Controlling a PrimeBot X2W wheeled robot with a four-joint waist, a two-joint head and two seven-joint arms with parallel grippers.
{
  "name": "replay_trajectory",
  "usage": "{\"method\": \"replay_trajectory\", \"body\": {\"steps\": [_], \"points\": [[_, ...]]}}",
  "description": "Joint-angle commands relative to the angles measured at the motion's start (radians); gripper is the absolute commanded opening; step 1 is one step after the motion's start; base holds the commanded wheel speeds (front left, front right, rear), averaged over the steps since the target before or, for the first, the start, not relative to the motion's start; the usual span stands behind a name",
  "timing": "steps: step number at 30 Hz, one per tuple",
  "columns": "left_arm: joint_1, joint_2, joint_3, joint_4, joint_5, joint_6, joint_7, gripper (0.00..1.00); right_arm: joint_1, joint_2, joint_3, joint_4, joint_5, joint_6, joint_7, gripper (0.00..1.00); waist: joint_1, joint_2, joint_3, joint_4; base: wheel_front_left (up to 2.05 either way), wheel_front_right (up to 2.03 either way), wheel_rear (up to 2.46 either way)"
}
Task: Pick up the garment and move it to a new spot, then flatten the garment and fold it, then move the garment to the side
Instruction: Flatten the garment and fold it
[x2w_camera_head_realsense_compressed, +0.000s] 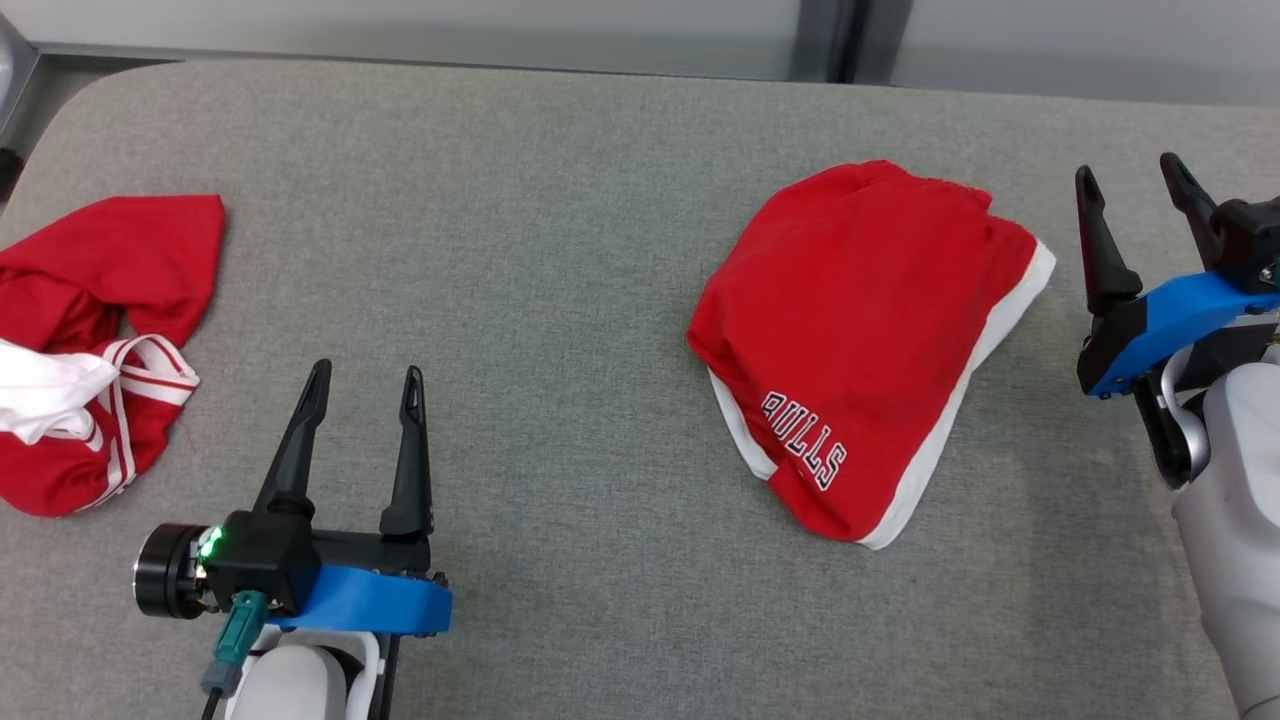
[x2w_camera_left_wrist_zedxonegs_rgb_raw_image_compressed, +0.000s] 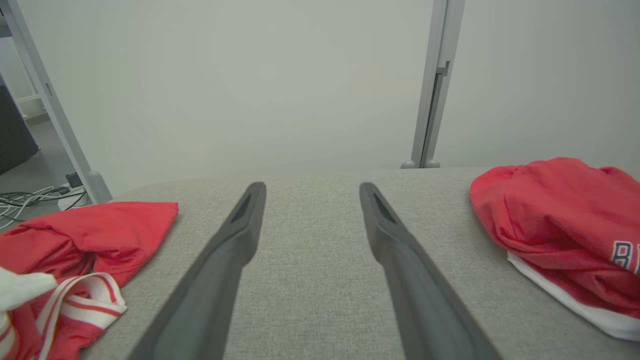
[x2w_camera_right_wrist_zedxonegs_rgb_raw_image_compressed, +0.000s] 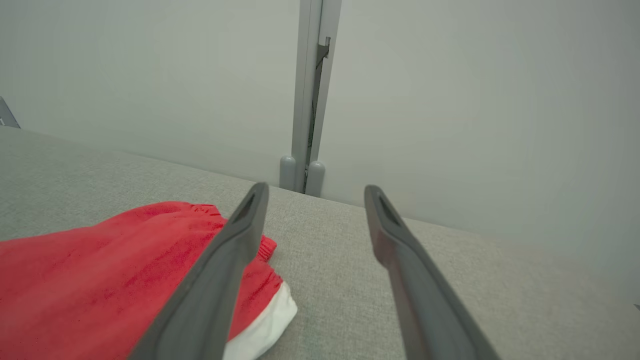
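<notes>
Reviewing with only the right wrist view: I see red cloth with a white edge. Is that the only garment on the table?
Observer: No, a crumpled striped garment lies at the left edge of the table.
Operator: Any print on mine?
Observer: Yes, that bunched garment reads BULLS near its white hem.
Operator: And the left gripper?
Observer: The left gripper is open over bare table between the two, touching neither.
</notes>
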Motion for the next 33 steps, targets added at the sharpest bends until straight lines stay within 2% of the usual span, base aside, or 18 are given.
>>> {"method": "replay_trajectory", "body": {"steps": [1,14,20,21,22,23,28,33], "points": [[-0.019,-0.002,-0.004,-0.003,-0.005,0.000,-0.005,1.00,-0.020,-0.009,0.004,0.036,-0.003,0.000,0.000,1.00,-0.0002,-0.0002,0.028,0.026,0.00,0.00,0.00],[-0.063,-0.004,-0.056,0.008,-0.033,0.014,-0.005,1.00,-0.124,-0.034,0.031,0.372,0.010,0.000,-0.013,1.00,-0.0002,-0.0002,0.095,0.097,0.00,0.00,0.00],[-0.055,-0.004,-0.062,0.015,-0.049,0.025,-0.005,1.00,-0.119,0.003,0.041,0.472,0.029,0.000,-0.023,1.00,-0.0002,-0.0002,0.090,0.101,0.00,0.00,0.00],[-0.053,-0.004,-0.061,0.017,-0.048,0.027,-0.005,1.00,-0.119,0.010,0.043,0.482,0.036,0.000,-0.022,0.61,-0.0002,-0.0002,0.088,0.099,0.00,0.00,0.00],[-0.052,-0.004,-0.062,0.018,-0.048,0.029,-0.005,1.00,-0.119,0.014,0.046,0.491,0.039,0.000,-0.025,0.28,-0.0002,-0.0002,0.086,0.097,0.00,0.00,0.00],[-0.051,-0.004,-0.060,0.019,-0.048,0.030,-0.005,1.00,-0.117,0.022,0.049,0.498,0.046,0.000,-0.028,0.00,-0.0002,-0.0002,0.083,0.093,0.00,0.00,0.00],[-0.045,-0.004,-0.056,0.023,-0.040,0.027,-0.005,1.00,-0.097,0.019,0.050,0.490,0.076,0.000,-0.050,0.00,-0.0002,-0.0002,0.051,0.067,0.00,0.00,0.00],[-0.027,-0.004,-0.048,0.024,-0.043,0.024,-0.005,1.00,-0.056,-0.021,0.027,0.418,0.105,0.000,-0.058,0.00,-0.0002,-0.0002,0.008,0.022,0.00,0.00,0.00]]}}
